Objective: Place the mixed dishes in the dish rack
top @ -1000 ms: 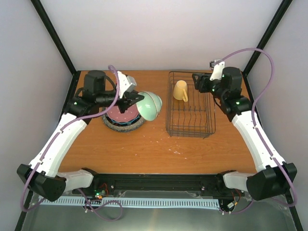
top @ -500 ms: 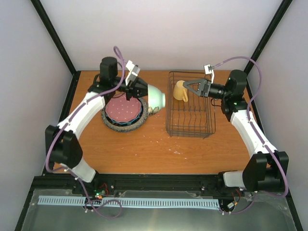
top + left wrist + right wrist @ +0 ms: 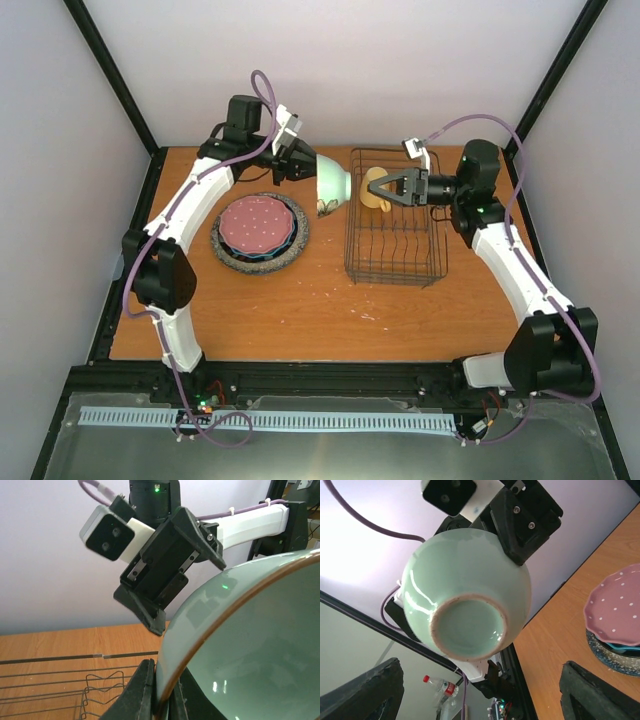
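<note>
The small mint-green bowl point(image 3: 331, 184) is clamped at its rim in the left tool point(image 3: 162, 695), above the tabletop point(image 3: 300, 300) beside the dish rack point(image 3: 395, 245); the right tool point(image 3: 385, 187) is open and holds nothing.

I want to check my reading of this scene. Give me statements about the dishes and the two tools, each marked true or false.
1. The left tool grips the mint-green bowl by its rim. True.
2. The yellow mug stands outside the dish rack. False: it is inside the rack.
3. The right tool is shut on a plate. False: it is open and holds nothing.
4. The pink dotted plate lies on top of the plate stack. True.
</note>
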You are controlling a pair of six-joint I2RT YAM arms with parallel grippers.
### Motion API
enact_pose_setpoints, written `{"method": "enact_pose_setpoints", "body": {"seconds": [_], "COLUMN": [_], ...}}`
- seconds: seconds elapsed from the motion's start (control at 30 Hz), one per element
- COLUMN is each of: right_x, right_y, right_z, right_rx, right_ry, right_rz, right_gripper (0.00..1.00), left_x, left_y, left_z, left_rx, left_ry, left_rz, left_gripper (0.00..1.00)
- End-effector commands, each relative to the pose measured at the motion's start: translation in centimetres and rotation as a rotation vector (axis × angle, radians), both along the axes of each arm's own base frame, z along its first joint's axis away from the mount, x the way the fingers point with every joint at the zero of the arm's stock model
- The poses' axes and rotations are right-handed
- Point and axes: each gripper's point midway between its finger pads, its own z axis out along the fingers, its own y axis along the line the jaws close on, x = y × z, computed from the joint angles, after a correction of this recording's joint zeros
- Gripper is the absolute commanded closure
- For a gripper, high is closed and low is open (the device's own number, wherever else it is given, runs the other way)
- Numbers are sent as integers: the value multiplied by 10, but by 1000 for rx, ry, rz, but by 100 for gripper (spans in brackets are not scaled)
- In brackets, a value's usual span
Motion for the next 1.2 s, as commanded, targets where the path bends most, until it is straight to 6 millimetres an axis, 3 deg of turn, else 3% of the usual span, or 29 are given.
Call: {"method": "enact_pose_setpoints", "body": {"seconds": [0.0, 0.23, 0.43, 1.17], "right_x": [2, 14, 7, -6], "right_y": [15, 30, 43, 40], "right_z": [2, -7, 0, 10], "right_rx": [13, -2, 12, 1], "right_ry": [17, 45, 46, 20], "right_rz": [67, 110, 153, 162], "right_gripper": [16, 16, 16, 19], "left_x": [-66, -64, -62, -57], "left_y": [36, 36, 35, 34], "left_z": [54, 53, 51, 44], "left_rx": [-227, -230, -227, -201], "left_ry": [-16, -11, -3, 26], "left_rz": [-385, -381, -381, -387], "left_gripper": [99, 99, 99, 99]}}
